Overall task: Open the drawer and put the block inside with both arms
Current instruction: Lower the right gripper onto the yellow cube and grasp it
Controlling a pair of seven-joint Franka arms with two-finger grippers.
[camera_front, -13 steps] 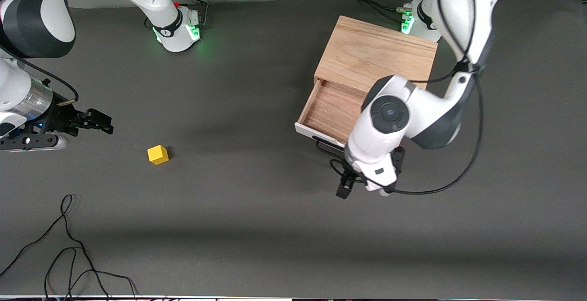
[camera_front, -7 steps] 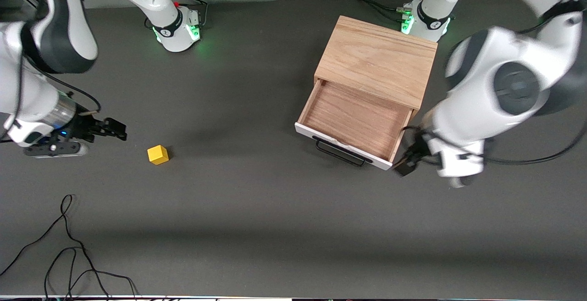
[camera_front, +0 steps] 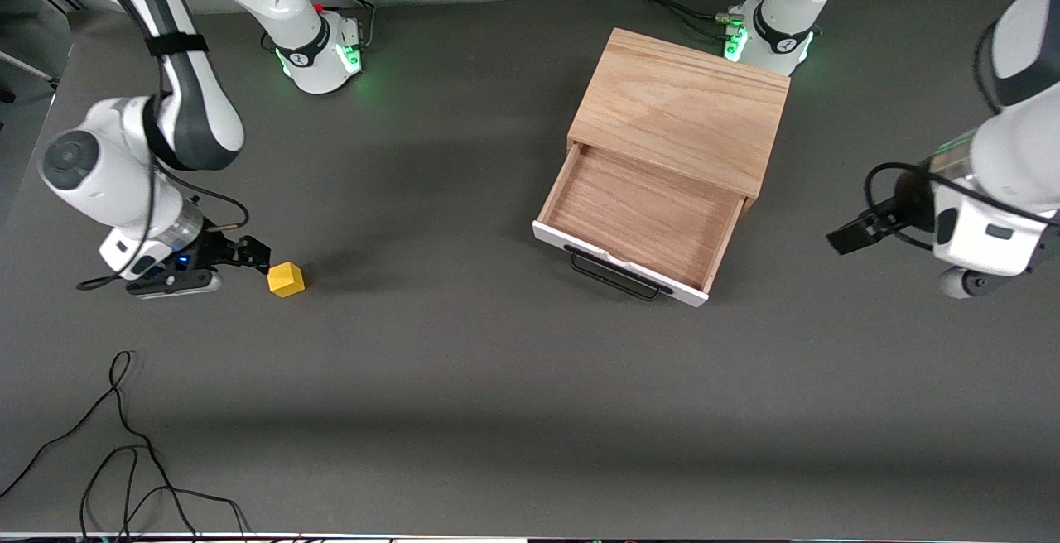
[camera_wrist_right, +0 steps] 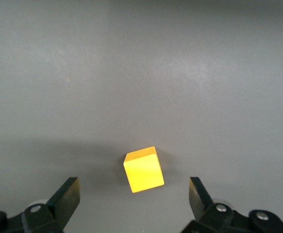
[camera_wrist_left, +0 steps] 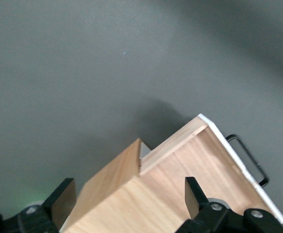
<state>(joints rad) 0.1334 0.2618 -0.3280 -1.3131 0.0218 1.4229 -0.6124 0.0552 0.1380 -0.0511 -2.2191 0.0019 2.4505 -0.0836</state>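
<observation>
Still well above the table and coming down, right gripper open, fingers apart, empty; block on the table just ahead of it, between the fingertips' line, toward the right arm's end; drawer open, empty; left gripper open, empty, waiting beside the cabinet, well apart from the block; right arm clearly nearer.

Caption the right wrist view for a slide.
Open right end effector poised beside the yellow block on the grey table, block not yet gripped.
</observation>
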